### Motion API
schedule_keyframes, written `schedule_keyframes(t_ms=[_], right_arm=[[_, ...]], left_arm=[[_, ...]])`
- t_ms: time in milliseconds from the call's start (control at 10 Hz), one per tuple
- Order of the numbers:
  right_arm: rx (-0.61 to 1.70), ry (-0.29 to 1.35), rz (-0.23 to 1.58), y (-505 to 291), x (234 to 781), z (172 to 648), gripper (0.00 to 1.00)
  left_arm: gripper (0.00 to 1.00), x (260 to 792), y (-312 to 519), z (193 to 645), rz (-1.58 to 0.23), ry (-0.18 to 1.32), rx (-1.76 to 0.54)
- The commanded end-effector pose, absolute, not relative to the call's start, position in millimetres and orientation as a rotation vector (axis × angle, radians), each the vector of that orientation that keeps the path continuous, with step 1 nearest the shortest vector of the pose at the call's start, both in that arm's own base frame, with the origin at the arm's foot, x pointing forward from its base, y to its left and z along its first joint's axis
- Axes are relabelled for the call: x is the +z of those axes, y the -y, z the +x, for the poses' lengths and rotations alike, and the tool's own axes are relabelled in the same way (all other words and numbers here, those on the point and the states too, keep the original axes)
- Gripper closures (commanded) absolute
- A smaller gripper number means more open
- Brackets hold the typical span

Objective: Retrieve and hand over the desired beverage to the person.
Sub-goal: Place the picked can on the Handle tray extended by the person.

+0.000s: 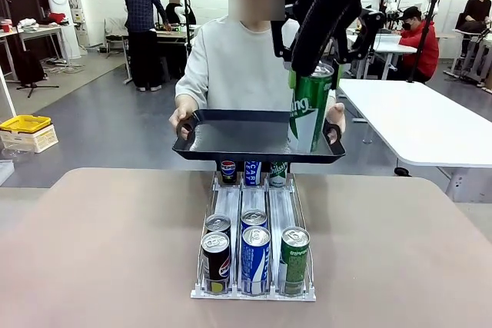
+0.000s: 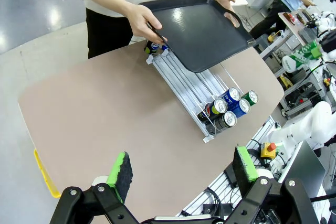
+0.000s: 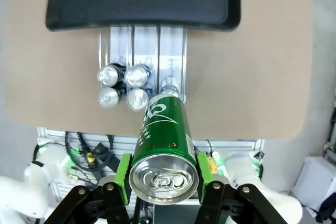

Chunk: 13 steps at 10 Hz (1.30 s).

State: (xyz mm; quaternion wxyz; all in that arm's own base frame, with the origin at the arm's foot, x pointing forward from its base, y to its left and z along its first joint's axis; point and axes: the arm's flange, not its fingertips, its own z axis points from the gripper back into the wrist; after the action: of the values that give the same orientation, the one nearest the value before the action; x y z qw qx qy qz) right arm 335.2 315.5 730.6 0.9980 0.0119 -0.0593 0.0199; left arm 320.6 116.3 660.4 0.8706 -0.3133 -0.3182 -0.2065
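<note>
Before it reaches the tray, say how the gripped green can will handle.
The green can: smooth metal, probably slippery in the right gripper. Tall and narrow, so likely tippy on the hand-held tray; laid over, it would roll.

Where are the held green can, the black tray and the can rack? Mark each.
green can [image 1: 310, 109], front view, label middle.
black tray [image 1: 231, 137], front view, bare floor.
can rack [image 1: 228, 201], front view, bare left lane.

A can rack [image 1: 254, 228] sits mid-desk [image 1: 92, 251]. The person [image 1: 231, 67] holds a tray [image 1: 231, 137] over its far end. A can [image 1: 309, 109] hangs nearer, right.
</note>
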Motion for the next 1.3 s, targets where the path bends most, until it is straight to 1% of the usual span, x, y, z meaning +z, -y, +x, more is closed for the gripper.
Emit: schedule_keyframes(t_ms=[0,200,400,600,800,900,1200], right_arm=[[0.121,0.145,0.005,-326.8,754.8,397.2,0.42],[0.288,0.17,-0.01,-331.6,758.2,455.6,0.42],[0.364,0.157,0.013,-341.0,752.2,506.7,0.42],[0.458,0.116,0.038,-362.9,735.6,539.8,0.42],[0.424,0.06,0.03,-369.2,724.5,551.9,0.42],[0.429,0.112,0.062,-348.8,694.8,527.8,0.42],[0.429,0.112,0.062,-348.8,694.8,527.8,0.42]], left_arm=[[0.0,660.8,-117.4,320.5,-0.666,0.676,-0.442],[0.0,660.8,-117.4,320.5,-0.666,0.676,-0.442],[0.0,660.8,-117.4,320.5,-0.666,0.676,-0.442],[0.0,660.8,-117.4,320.5,-0.666,0.676,-0.442],[0.0,660.8,-117.4,320.5,-0.666,0.676,-0.442],[0.0,660.8,-117.4,320.5,-0.666,0.676,-0.442],[0.0,660.8,-117.4,320.5,-0.666,0.676,-0.442]])
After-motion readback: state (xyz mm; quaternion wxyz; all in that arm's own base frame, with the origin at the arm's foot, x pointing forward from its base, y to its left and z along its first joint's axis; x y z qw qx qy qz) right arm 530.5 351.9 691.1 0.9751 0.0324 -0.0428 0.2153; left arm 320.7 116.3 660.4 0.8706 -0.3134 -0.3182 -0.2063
